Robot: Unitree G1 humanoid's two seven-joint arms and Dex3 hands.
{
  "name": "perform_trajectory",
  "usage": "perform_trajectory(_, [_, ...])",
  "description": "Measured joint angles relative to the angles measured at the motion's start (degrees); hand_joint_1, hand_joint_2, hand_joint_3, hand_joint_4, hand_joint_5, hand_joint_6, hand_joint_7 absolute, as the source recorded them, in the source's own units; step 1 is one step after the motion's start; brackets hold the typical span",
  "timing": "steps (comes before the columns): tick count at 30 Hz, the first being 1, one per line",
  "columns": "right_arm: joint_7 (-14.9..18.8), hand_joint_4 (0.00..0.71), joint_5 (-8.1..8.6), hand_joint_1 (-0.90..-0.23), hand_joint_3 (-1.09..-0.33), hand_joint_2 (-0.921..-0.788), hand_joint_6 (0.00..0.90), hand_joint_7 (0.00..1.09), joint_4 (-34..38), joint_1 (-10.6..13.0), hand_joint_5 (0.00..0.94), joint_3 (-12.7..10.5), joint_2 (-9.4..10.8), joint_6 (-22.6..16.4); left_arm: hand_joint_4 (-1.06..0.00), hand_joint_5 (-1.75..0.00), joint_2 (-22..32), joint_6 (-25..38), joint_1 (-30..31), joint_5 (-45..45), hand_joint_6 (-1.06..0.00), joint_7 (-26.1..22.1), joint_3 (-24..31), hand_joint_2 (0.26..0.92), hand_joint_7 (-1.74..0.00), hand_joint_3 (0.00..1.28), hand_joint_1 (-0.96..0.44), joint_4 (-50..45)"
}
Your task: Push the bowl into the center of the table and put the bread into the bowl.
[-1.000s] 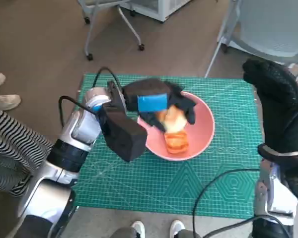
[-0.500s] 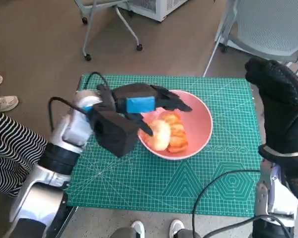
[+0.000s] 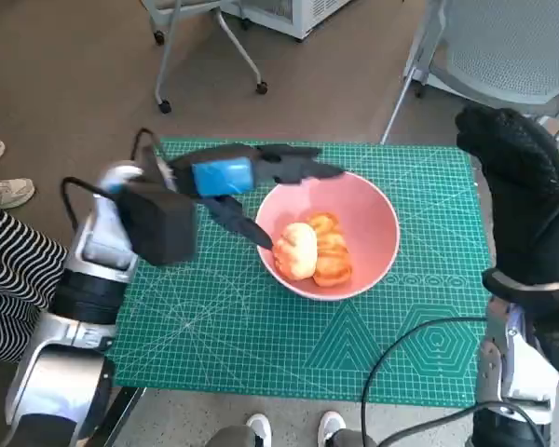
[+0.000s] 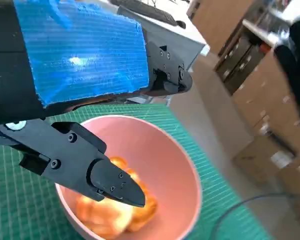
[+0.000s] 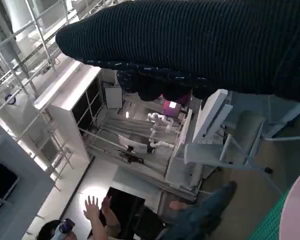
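Note:
A pink bowl [image 3: 373,219] stands near the middle of the green cutting mat [image 3: 261,335]. Two pieces of bread [image 3: 314,250] lie inside it, a pale roll beside an orange-brown one. My left hand [image 3: 238,177] hovers over the bowl's left rim with its fingers spread and nothing held. The left wrist view shows the same bowl [image 4: 165,160] with the bread [image 4: 110,212] under my black fingers [image 4: 85,165]. My right hand [image 3: 517,200], in its black glove, is raised at the right edge of the table, away from the bowl; its fingers look curled.
Chair legs on castors [image 3: 210,65] and a grey chair [image 3: 503,56] stand beyond the table. A person's striped trouser leg [image 3: 14,270] and shoes [image 3: 0,186] are at the left. A black cable [image 3: 405,363] loops over the mat's front right.
My left hand let go of the pale roll, which now lies in the bowl, and has drawn back to the left with its fingers spread. The right hand stayed put.

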Motion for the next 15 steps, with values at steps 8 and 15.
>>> perform_trajectory(8, [0.0, 0.169, -0.03, -0.673, -0.703, -0.921, 0.049, 0.58, 0.0, -2.0, 0.001, 0.2, 0.0, 0.0, -0.04, 0.00, -2.1, 1.2, 1.8, -9.3, -0.21, 0.6, 7.0, 0.916, -0.04, 0.07, -0.59, -2.1])
perform_trajectory(15, [0.0, 0.175, -0.23, -0.691, -0.674, -0.921, 0.062, 0.59, 0.3, -4.8, 0.003, 1.0, 0.0, 0.5, -0.06, -0.02, -9.9, 1.7, 4.8, -18.3, -0.04, 7.6, 12.5, 0.917, -0.42, 0.30, -0.68, -8.6])
